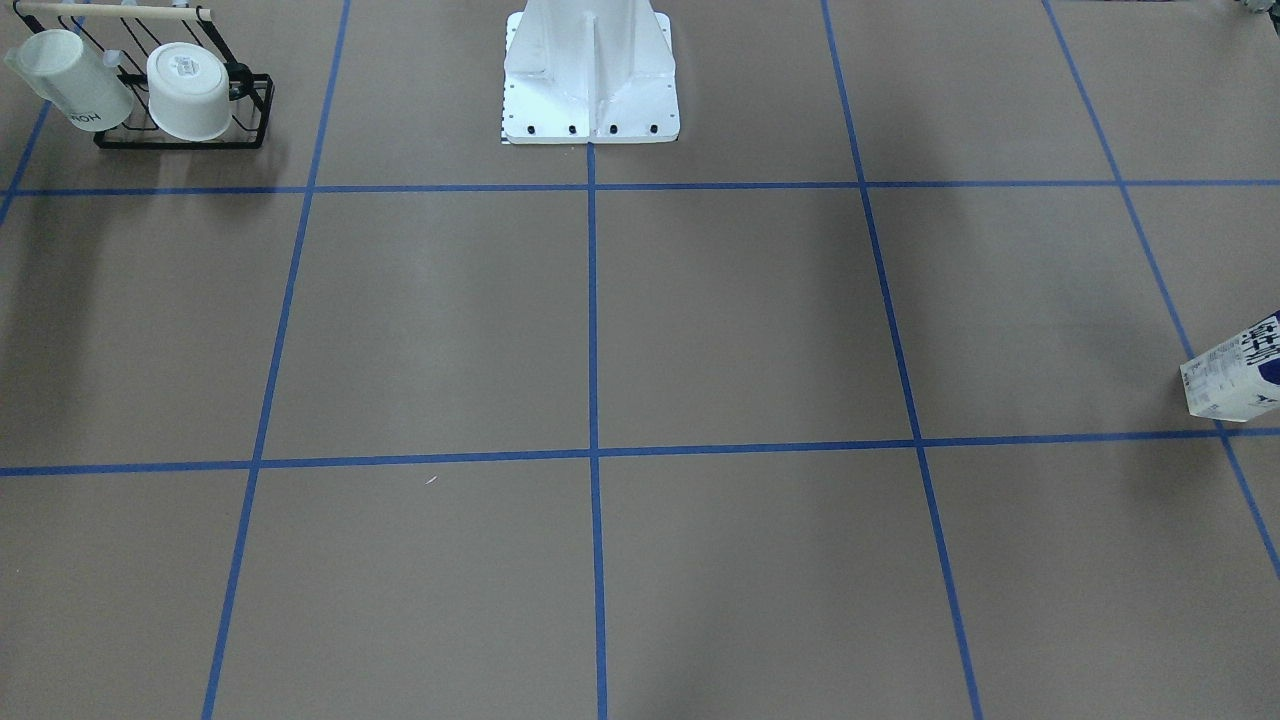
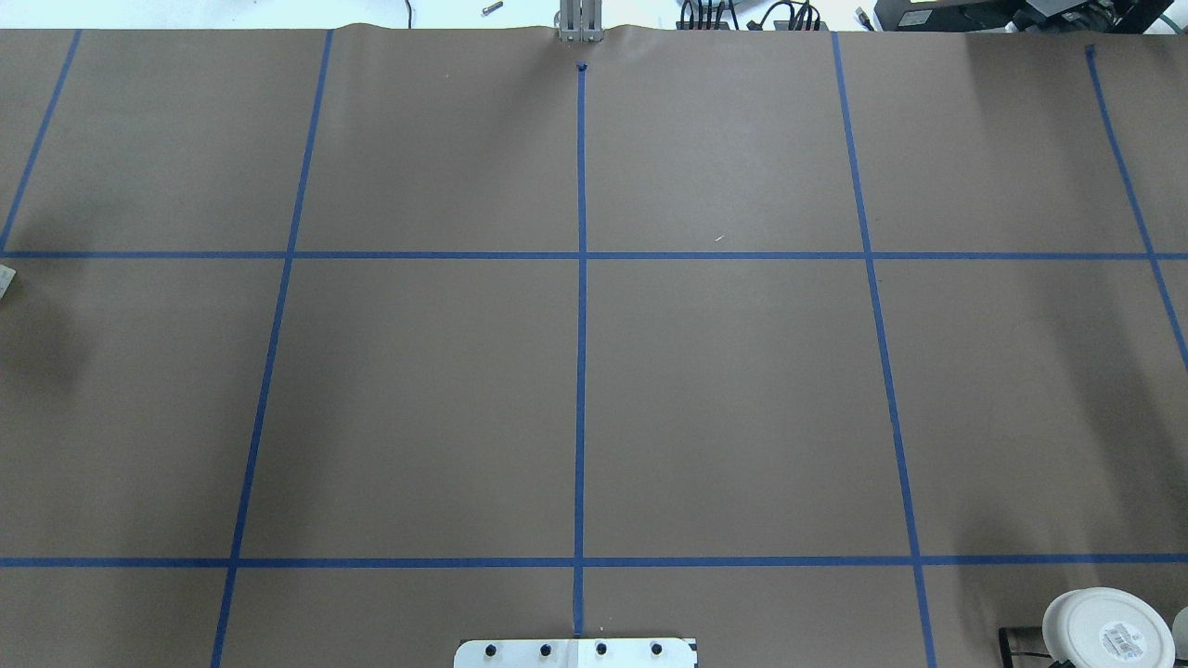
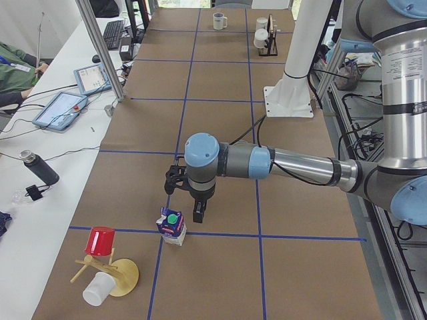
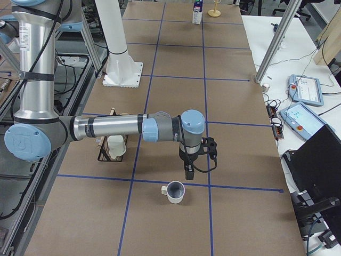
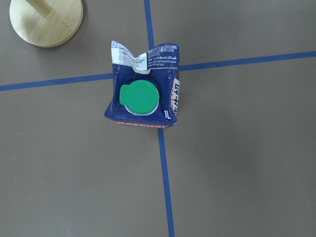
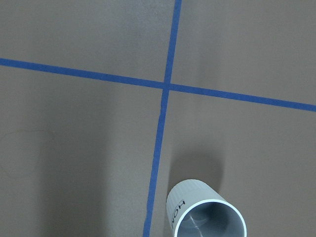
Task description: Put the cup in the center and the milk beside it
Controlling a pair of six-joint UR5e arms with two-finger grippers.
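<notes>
Centre your right gripper [image 4: 199, 163] over the mug [image 4: 175, 192] at the right end of the table [image 4: 160, 224] before descending. The milk carton [image 5: 143, 94] stands near the left end, below your left gripper [image 3: 184, 204]. Both grippers are open.

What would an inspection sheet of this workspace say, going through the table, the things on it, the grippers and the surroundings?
Surface: brown table marked with a blue tape grid.
Job's things: cup upright near the robot's right end; milk upright on a tape crossing near the left end.
Clutter: rack holding two white cups; wooden stand bearing a red cup, close to the milk.
Grippers: left gripper hangs over the milk, right gripper near the cup; the jaws of both are open.
Cables: black cables beyond the table's far edge.
Surroundings: side desk with tablets and a bottle; a seated person.
</notes>
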